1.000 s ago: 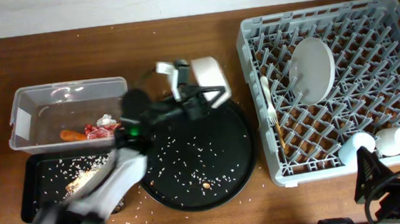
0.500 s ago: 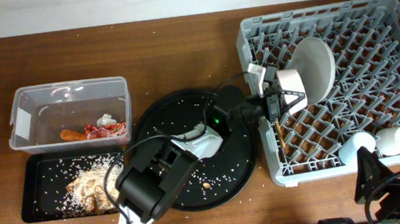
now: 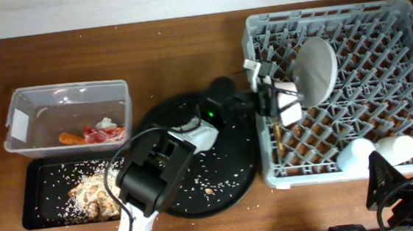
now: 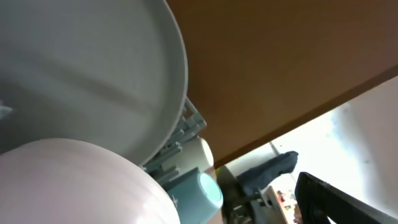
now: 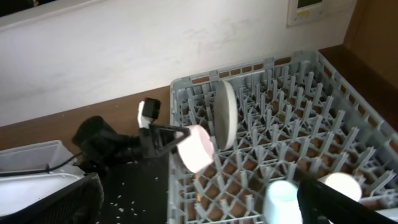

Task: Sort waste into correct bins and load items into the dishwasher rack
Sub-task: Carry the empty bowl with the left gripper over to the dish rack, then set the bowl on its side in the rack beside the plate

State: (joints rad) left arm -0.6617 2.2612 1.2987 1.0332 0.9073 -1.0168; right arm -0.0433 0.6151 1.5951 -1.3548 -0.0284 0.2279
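My left gripper [image 3: 275, 95] reaches over the left edge of the grey dishwasher rack [image 3: 376, 13]. The white bowl [image 3: 288, 100] is tilted at its fingers, just left of the upright pale plate [image 3: 315, 68]. The jaws are open and no longer pinch the bowl. In the left wrist view the bowl [image 4: 62, 186] and the plate [image 4: 81, 68] fill the left half of the frame, and one of its own fingers shows at the lower right. Two cups [image 3: 357, 154] [image 3: 397, 147] lie at the rack's front. Chopsticks [image 3: 277, 136] lie along its left side. My right gripper [image 5: 198, 186] hangs open near the rack's front right corner, holding nothing.
The clear tub [image 3: 15, 123] at the left holds a carrot stick [image 3: 72, 138], a red wrapper [image 3: 97, 134] and white paper. In front of it the shallow black tray [image 3: 37, 210] holds food scraps [image 3: 90, 191]. A round black tray [image 3: 226, 180] strewn with rice lies under my left arm.
My left arm has carried the bowl from above the round tray to the right, into the rack beside the plate. The rack has shifted slightly left. The right gripper has not moved.
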